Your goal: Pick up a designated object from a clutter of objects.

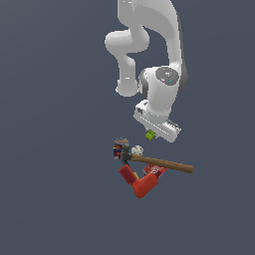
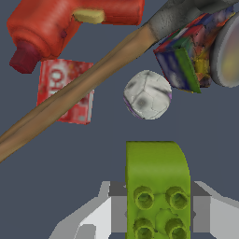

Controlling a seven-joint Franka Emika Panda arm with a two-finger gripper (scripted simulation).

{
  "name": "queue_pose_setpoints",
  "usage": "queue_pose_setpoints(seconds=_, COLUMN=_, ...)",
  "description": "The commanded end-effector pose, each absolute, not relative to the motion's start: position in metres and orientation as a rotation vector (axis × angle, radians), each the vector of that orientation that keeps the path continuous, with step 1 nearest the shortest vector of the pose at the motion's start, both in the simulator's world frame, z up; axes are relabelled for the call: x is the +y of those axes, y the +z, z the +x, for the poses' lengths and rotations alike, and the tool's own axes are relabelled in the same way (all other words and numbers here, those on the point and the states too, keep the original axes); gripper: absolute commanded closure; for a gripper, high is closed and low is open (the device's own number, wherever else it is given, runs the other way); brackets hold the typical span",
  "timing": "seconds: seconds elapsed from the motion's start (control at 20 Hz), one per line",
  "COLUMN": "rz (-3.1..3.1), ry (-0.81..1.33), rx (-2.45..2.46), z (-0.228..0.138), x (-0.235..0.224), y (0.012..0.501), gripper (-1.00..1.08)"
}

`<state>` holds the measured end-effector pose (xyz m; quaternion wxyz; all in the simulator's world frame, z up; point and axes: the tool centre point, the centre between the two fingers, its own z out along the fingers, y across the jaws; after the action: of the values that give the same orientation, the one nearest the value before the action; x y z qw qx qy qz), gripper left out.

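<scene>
One lime-green studded block (image 2: 157, 189) sits clamped between the jaws of the gripper (image 1: 151, 133), lifted clear above the heap; below lie the wooden-handled hammer (image 1: 160, 163), a red bent object (image 1: 141, 182), a red flat box (image 2: 65, 90), a grey-white ball (image 2: 147, 94) and a multicoloured cube (image 2: 186, 57).

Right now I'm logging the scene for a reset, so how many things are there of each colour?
Red: 2, the bent tool and the flat box
Green: 1, the block between the gripper fingers
Brown-handled: 1, the hammer
White-grey: 1, the ball
Multicoloured: 1, the cube
Grey: 1, a round thing, cut off
Total: 7
</scene>
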<state>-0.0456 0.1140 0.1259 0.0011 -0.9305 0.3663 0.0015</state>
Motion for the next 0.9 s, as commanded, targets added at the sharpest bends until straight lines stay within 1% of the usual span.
queue_pose_setpoints(seconds=0.0, rz=-2.921, ry=0.006, rx=1.15, z=-0.042, x=0.09, y=0.147, gripper=1.08)
queue_pose_setpoints(seconds=0.85, rz=-2.923, ry=0.003, rx=1.151, z=-0.008, x=-0.068, y=0.291, gripper=1.08)
